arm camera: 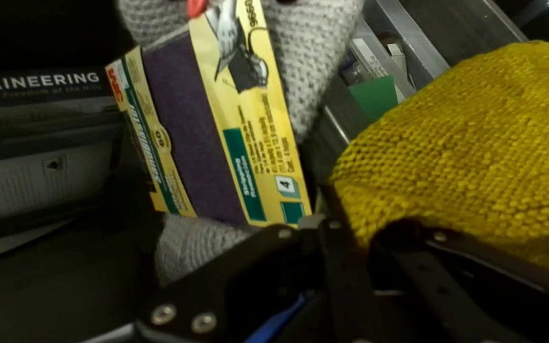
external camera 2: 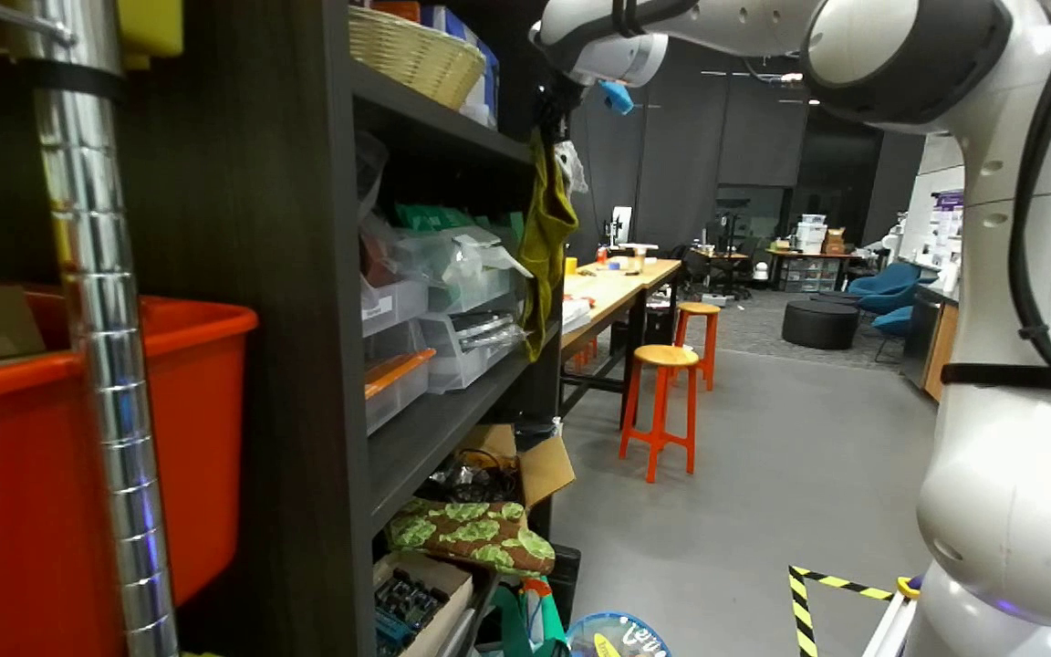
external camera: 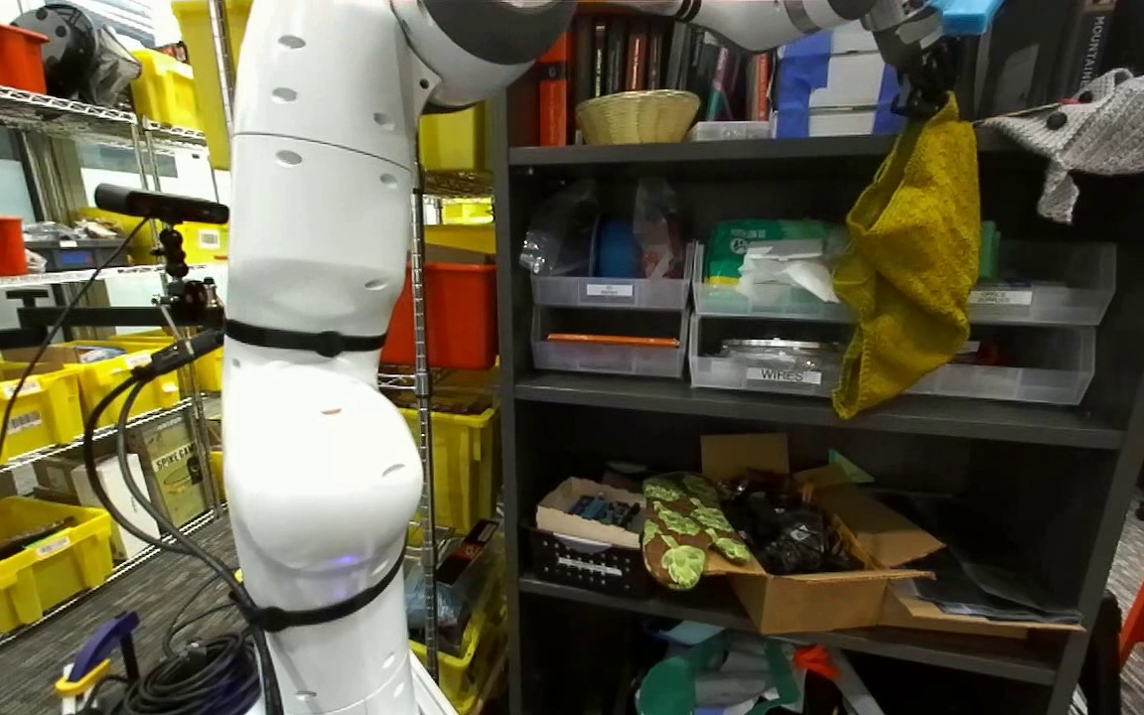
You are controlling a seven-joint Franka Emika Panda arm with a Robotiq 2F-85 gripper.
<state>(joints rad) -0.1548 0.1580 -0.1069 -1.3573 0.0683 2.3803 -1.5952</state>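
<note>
Your end effector (arm camera: 323,224) is closed, gripping the edge of a yellow knitted cloth (external camera: 915,258); in both exterior views the cloth hangs from it in front of the bookcase (external camera: 731,156). Just beside the end effector, your wrist view shows a yellow-and-purple sandpaper packet (arm camera: 193,133), legible in part: "3M", "60", "9660", a boxed "4" and "Stripping" on green. You cannot tell whether the end effector touches it. The packet covers part of a grey knitted toy (external camera: 1093,129) in that view. Near them, a book (arm camera: 36,88) shows "TAINEERING" over the fainter "The Freedom of the Hills".

Behind the cloth you see a lower bin (external camera: 716,372), partly covered, labelled "WIRES", and an upper bin (external camera: 1064,298) whose small label seems to read "OFFICE SUPPLIES". The top shelf carries a wicker basket (external camera: 637,117) and a blue-and-white box (external camera: 835,84). Lower down, a brown-and-green patterned pouch (external camera: 691,531) lies beside an open cardboard box (external camera: 810,604). Farthest out, past your arm (external camera: 319,437), a game box (external camera: 170,477) near yellow bins (external camera: 6,417) bears what looks like "SPIKE GAME".
</note>
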